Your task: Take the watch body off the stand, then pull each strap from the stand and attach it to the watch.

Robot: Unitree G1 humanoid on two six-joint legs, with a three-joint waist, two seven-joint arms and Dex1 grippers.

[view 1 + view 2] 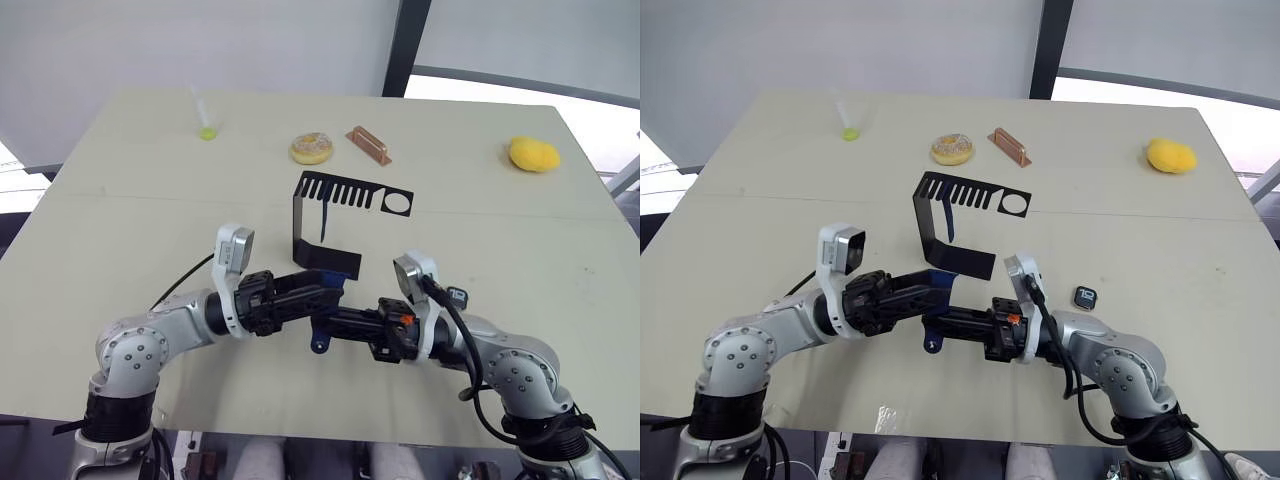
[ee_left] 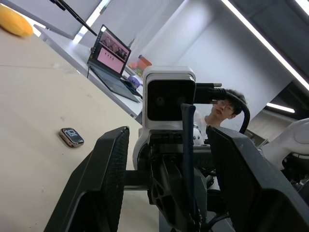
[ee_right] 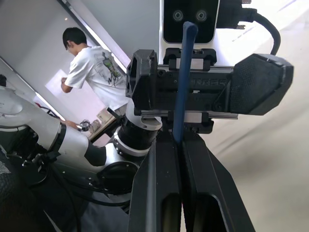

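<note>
readable text: "10" on watch face. our right gripper clamps strap; left gripper apart around it. near stand: watch body, donut.

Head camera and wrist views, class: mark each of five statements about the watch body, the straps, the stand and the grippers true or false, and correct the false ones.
1. The watch body sits in the stand. False: it lies on the table, apart from the stand, to the robot's right.
2. The right gripper is shut on a blue strap. True.
3. The left gripper is open. True.
4. No strap hangs from the stand. False: a second strap hangs from its slotted top plate.
5. The doughnut lies nearer the robot than the stand. False: it lies beyond it.
</note>
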